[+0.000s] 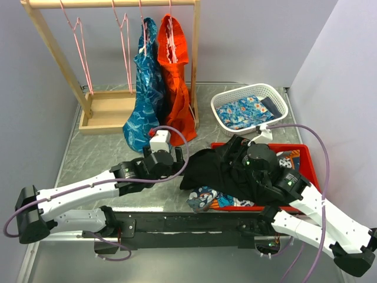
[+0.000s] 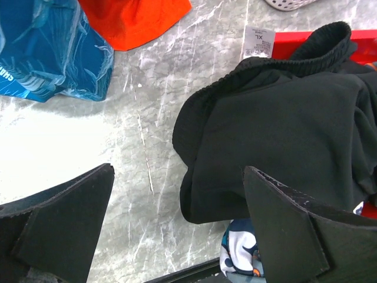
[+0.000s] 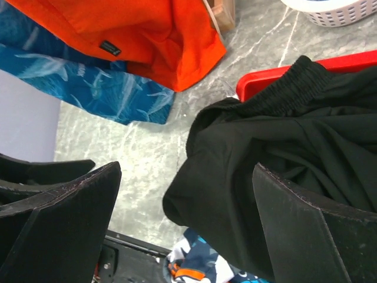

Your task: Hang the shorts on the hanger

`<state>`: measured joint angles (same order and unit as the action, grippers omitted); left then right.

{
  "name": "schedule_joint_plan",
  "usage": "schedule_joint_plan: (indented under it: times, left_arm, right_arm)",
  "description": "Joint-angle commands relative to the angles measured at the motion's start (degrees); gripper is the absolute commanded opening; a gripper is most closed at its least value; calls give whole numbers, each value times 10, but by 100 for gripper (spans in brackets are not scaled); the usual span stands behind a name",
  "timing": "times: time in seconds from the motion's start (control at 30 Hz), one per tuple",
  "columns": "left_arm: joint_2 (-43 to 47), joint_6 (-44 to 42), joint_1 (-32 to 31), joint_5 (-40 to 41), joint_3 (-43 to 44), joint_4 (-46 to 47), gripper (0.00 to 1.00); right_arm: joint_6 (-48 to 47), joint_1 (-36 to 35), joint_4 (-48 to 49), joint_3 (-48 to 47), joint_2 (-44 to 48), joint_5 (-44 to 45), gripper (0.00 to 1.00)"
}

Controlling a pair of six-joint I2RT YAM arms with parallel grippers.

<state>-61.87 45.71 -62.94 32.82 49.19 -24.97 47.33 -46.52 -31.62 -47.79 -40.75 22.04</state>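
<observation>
L claw & R claw both wide open, empty; shorts lie at 2 o'clock of each.

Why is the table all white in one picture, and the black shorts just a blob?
Left wrist view: light glares off the grey marbled tabletop, washing it white. Top view: the plain black fabric shorts are so dark their folds barely show; right wrist view shows them better.

Four pink hangers, two hung garments, one black shorts, one basket, one tray.
</observation>
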Motion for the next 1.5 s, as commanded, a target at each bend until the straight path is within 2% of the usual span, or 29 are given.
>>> schedule_joint_plan:
  times: [0.0,0.4,0.53,0.57,0.67,0.83,1.03,1.13,1.3,1.33,1.37,1.43,1.47]
  left_arm:
    - [-20,8,0,-2,42,-17,96]
    - [17,46,0,-35,46,-41,96]
    - [25,53,1,-30,50,-55,97]
    - [25,53,2,-31,50,-57,96]
    - [25,52,4,-35,54,-64,96]
    - [18,51,10,-40,60,-68,96]
    - [16,48,17,-43,62,-72,96]
    - [18,50,22,-43,62,-75,96]
    - [25,56,40,-51,59,-72,96]
    - [25,58,42,-53,58,-72,96]
    - [26,62,46,-55,57,-71,97]
    - [26,64,52,-62,55,-68,96]
    - [26,67,55,-65,52,-66,96]
  right_arm:
    - [-18,0,30,12,-6,13,100]
    - [-35,15,26,-1,-79,63,100]
    - [-81,85,26,-33,-92,61,100]
    - [-103,121,38,-39,-106,50,100]
    - [-123,162,31,-77,-169,38,99]
    - [-129,194,48,-100,-240,20,98]
    - [-122,210,85,-87,-310,-28,90]
    - [-118,210,95,-76,-338,-40,83]
    - [-113,210,109,-56,-359,-55,65]
    - [-115,210,106,-53,-354,-52,60]
    - [-115,210,101,-49,-349,-49,50]
    - [-114,211,96,-32,-326,-40,41]
    - [-115,211,97,-24,-315,-40,33]
